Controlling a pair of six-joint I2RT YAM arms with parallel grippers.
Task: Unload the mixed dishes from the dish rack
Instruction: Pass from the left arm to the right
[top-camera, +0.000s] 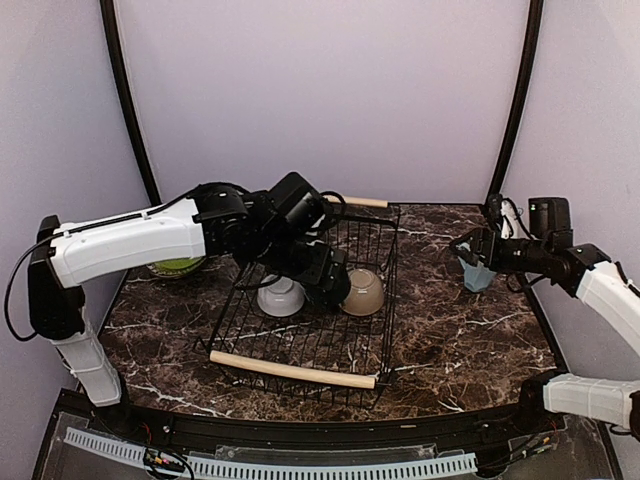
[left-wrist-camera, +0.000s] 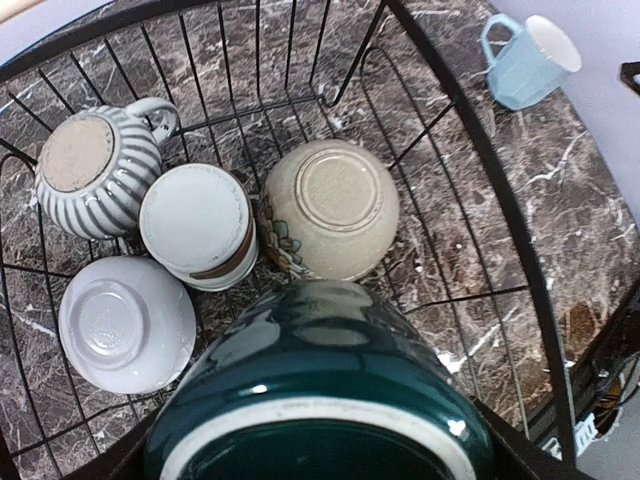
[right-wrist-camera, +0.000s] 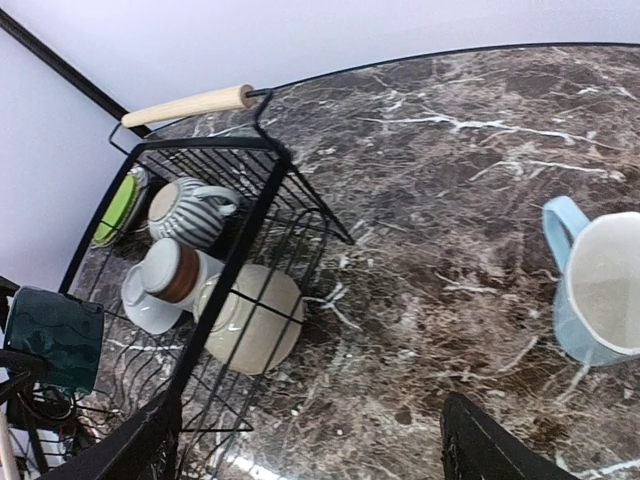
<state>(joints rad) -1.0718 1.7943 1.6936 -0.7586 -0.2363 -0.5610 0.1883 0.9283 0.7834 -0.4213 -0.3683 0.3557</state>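
Note:
The dish rack (top-camera: 292, 370) stands mid-table. My left gripper (top-camera: 326, 282) reaches into it and is shut on the dark-teal mug (left-wrist-camera: 320, 380), which fills the bottom of the left wrist view and hides the fingers. Below it, upside down in the rack, lie a grey-striped mug (left-wrist-camera: 95, 170), a small white-brown cup (left-wrist-camera: 197, 225), a beige bowl (left-wrist-camera: 330, 208) and a white bowl (left-wrist-camera: 125, 322). The light-blue mug (top-camera: 478, 274) stands upright on the table right of the rack. My right gripper (right-wrist-camera: 315, 440) is open and empty, just above and beside that mug (right-wrist-camera: 600, 290).
A green plate (top-camera: 178, 266) lies on the table left of the rack, partly behind my left arm; it also shows in the right wrist view (right-wrist-camera: 118, 205). The dark marble table (top-camera: 460, 340) ends at purple walls at the back and sides.

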